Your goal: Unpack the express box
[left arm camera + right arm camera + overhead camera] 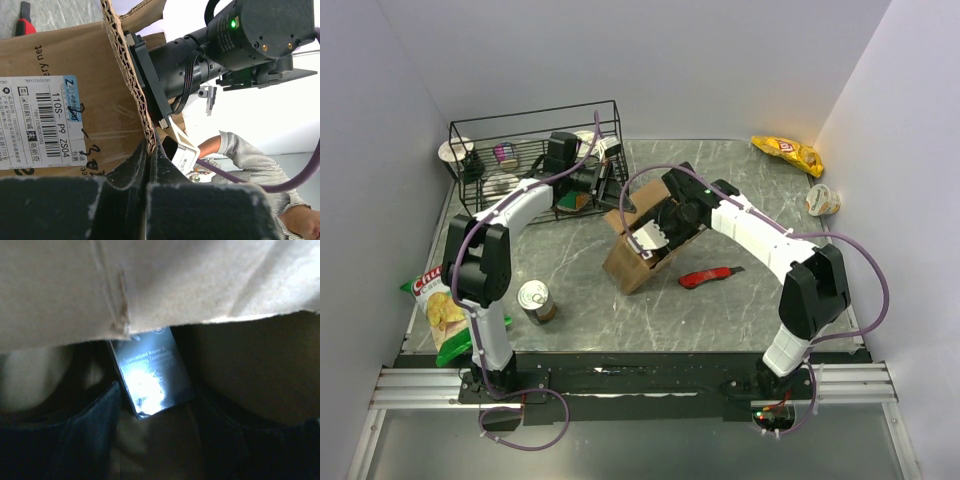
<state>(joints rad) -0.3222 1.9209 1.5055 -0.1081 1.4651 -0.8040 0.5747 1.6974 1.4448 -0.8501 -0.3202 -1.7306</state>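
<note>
Cardboard express box (630, 264) sits tilted on the worktop (740, 310), flaps open. My left fingers (127, 169) pinch a flap edge; my right fingers (80, 435), apart inside, flank a black packet (150, 372). Nothing seems out yet.

Matt corrugated cardboard express box (626, 268), rough torn edge, smooth paper label (42, 120); glossy black packet (150, 372); smooth marbled tabletop (720, 312)
</note>
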